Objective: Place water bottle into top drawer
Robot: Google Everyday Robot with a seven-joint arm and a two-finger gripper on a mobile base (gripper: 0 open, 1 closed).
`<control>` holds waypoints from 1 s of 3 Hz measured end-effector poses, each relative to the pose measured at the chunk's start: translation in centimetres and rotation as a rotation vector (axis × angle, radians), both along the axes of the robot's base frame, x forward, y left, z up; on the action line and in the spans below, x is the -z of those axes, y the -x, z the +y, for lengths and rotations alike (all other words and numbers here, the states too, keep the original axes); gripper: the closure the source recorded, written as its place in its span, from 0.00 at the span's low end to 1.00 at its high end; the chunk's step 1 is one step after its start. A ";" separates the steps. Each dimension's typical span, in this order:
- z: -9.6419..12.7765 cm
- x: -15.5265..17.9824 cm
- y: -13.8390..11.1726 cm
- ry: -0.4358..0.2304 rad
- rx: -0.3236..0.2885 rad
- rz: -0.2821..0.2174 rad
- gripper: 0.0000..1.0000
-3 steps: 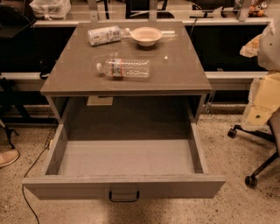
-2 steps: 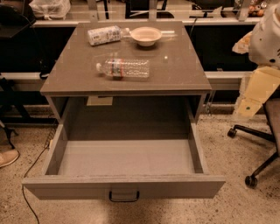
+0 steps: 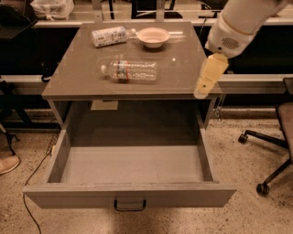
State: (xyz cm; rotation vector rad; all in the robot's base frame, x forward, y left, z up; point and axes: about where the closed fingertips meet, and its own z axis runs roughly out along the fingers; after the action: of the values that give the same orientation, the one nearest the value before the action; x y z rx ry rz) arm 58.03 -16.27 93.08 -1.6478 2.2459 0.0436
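Arm [image 3: 238, 23] in from top; gripper [image 3: 201, 91] angled down at tabletop [image 3: 183, 68] edge, empty; open/shut unclear.

The tool [image 3: 202, 90] hangs at the tabletop's [image 3: 82, 77] 4 o'clock corner and leaves it in view. Its arm [image 3: 238, 20] is cut off by the top edge at 1 o'clock. At 3 o'clock an office chair [image 3: 286, 116] runs off the right edge. At 9 o'clock a shoe [image 3: 7, 164] is cut by the left edge. At 11 o'clock a plastic bag [image 3: 51, 7] is cropped. Print on the water bottle [image 3: 132, 71] and the labelled bottle [image 3: 109, 35] is too small to read.
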 end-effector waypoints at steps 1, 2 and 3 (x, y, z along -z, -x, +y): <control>3.7 3.8 -6.9 -0.025 0.074 0.028 0.00; 5.9 5.7 -10.4 -0.039 0.123 0.036 0.00; 8.7 6.9 -13.3 -0.044 0.133 0.037 0.00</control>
State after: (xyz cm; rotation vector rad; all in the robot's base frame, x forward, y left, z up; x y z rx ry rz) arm 71.35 -7.59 86.20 -1.4830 2.3595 0.0906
